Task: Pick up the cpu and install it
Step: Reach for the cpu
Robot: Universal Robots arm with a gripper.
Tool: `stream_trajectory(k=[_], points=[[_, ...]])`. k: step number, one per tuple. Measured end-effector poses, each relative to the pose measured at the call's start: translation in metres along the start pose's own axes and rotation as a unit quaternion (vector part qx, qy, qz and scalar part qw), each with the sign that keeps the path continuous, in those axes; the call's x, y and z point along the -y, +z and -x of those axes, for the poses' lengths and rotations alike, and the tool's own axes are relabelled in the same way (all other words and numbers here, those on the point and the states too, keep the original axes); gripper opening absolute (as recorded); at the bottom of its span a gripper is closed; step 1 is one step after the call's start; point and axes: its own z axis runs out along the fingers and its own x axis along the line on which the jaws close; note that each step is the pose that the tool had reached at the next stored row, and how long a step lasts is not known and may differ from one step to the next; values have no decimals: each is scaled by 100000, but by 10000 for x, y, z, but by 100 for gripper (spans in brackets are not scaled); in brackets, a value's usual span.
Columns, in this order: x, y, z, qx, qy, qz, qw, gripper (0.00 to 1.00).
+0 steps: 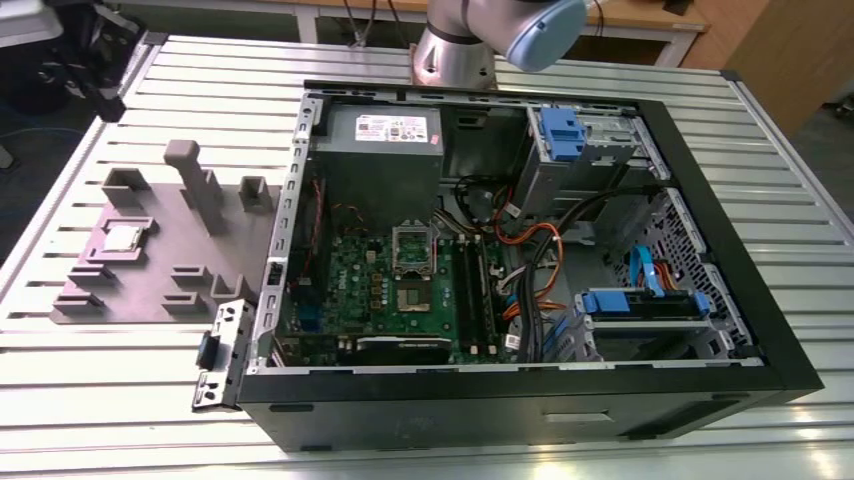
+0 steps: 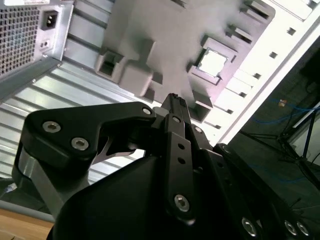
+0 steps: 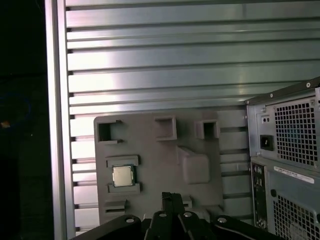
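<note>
Pre-pick approach: cpu sits in its pocket on the grey fixture plate, pincer hovers over that plate, clear of the chip, pinched narrow and empty; I'd judge the grab needs it opened and centred on the cpu.

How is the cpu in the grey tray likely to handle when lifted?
The cpu looks thin, flat and rigid, so probably light and unbending. Its smooth metal top may be slippery. Seated between raised blocks of the grey tray, it seems unlikely to slide if nudged.
</note>
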Motion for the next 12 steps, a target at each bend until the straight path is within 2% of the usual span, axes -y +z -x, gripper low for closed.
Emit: stream_trajectory(k=[2, 4, 10, 12], points=[[6, 1, -80, -47, 1, 0, 100000, 11], [10, 2, -130, -94, 3, -10, 100000, 11], [10, 3, -136, -95, 4, -7, 100000, 11], [13, 3, -162, -102, 11, -15, 100000, 11]])
